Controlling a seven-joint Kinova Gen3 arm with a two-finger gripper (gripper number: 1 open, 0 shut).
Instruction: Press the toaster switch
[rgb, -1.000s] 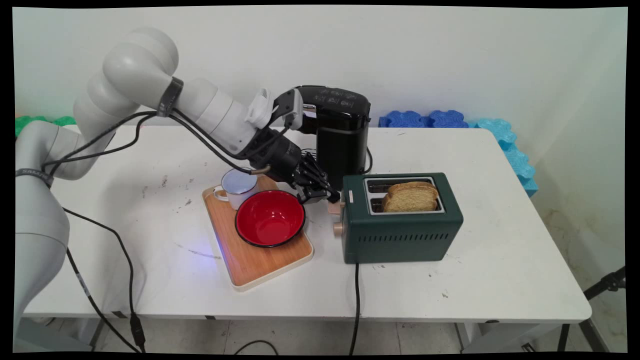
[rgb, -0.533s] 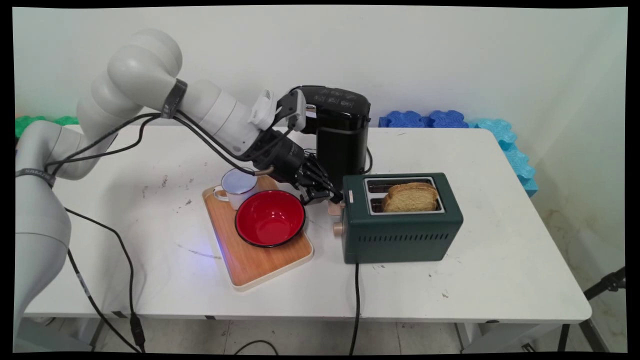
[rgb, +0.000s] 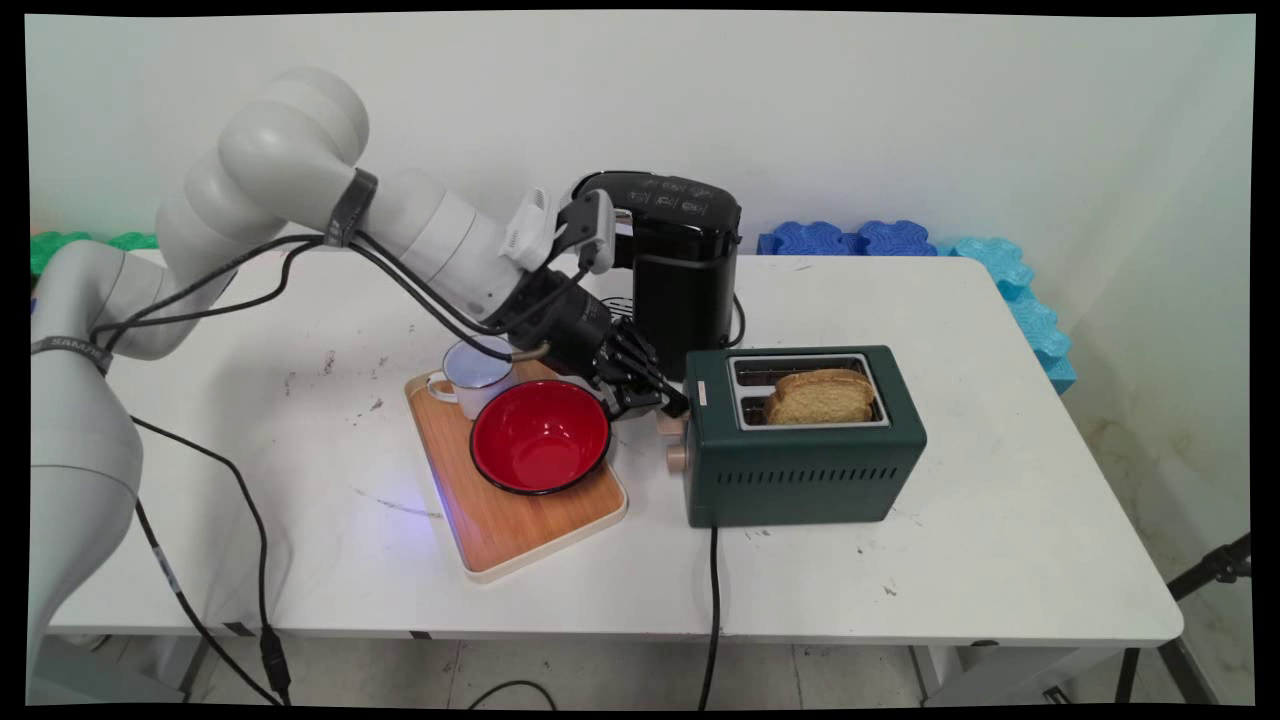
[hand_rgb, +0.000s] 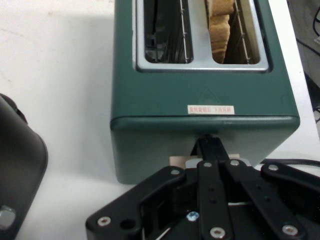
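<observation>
The pincer (rgb: 672, 402) has its fingers drawn together, their tips pressed on the beige lever (hand_rgb: 180, 161) at the end of the green toaster (rgb: 800, 440). The toaster lies with its long axis across the surface (rgb: 950, 560), lever end toward the wooden board (rgb: 510, 520). A slice of bread (rgb: 825, 395) stands in its nearer slot. On the board sit a red bowl (rgb: 540, 437) and white mug (rgb: 475, 372). Behind the toaster stands a black coffee machine (rgb: 680, 270).

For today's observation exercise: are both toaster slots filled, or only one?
Only one. In the green toaster, the bread slice stands in one slot; the other slot shows just bare wire guides.
</observation>
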